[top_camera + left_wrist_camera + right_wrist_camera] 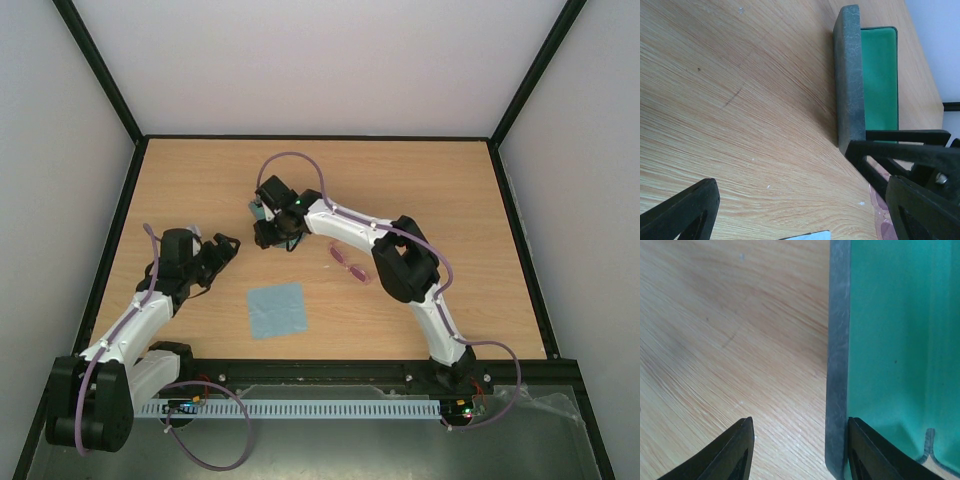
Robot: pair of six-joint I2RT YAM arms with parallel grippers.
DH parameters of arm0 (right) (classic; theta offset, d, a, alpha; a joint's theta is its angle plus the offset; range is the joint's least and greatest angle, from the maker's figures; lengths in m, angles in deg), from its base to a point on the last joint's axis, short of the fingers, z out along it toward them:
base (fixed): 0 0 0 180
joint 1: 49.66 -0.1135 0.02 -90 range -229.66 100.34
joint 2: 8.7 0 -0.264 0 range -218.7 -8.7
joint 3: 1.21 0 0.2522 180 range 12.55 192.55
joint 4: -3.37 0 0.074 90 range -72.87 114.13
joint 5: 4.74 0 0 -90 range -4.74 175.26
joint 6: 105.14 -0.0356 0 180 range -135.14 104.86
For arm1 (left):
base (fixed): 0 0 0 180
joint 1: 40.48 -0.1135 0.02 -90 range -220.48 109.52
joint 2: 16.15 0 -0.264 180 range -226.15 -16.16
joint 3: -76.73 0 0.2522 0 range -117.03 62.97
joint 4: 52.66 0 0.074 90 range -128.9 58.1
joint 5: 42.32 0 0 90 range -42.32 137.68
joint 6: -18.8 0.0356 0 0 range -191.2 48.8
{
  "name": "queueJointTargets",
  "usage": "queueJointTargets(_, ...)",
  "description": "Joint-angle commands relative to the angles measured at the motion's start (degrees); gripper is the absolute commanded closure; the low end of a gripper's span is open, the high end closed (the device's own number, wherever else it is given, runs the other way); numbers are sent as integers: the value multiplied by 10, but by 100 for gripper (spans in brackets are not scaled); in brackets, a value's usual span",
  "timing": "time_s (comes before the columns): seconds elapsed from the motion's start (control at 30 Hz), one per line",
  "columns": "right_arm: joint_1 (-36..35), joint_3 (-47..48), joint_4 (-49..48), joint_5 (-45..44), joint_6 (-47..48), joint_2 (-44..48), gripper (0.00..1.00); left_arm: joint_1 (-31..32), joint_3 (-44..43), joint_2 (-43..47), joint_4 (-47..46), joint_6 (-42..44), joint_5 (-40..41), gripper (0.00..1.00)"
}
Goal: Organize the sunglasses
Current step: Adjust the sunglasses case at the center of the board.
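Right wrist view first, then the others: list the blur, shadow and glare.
Right wrist: the case rim is sharp, the far wood soft, the fingertips dark silhouettes. Left wrist: the sunglasses are a pink blur at the bottom edge. Top external: even light, faint shadows, no glare.

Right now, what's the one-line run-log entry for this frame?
left gripper: open, over table | right gripper: open, straddling case wall | sunglasses: on table, untouched

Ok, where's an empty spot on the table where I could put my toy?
The whole far strip of the table behind the case is bare, and so is the right edge past the right arm. The middle is crowded: case, sunglasses, cloth, left gripper and right gripper sit close together.
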Motion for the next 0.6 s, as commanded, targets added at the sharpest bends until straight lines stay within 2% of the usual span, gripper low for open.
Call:
queueJointTargets(0.0,-11,-14,55,-54,29,1,50,-2,7,8,2,-2,-5,6)
queueJointTargets(0.1,-14,-44,53,-74,37,15,62,-2,8,9,3,-3,-5,7)
queueJointTargets(0.17,-17,-67,53,-92,44,26,64,-2,9,11,4,-3,-4,7)
queueJointTargets(0.37,-18,-121,60,-162,69,47,63,-2,10,14,5,-5,-4,7)
queueJointTargets(0.47,-18,-148,51,-181,78,64,53,-2,10,17,6,-5,-3,7)
queueJointTargets(0.57,-18,-174,31,-180,77,87,52,-2,10,17,6,-6,-2,7)
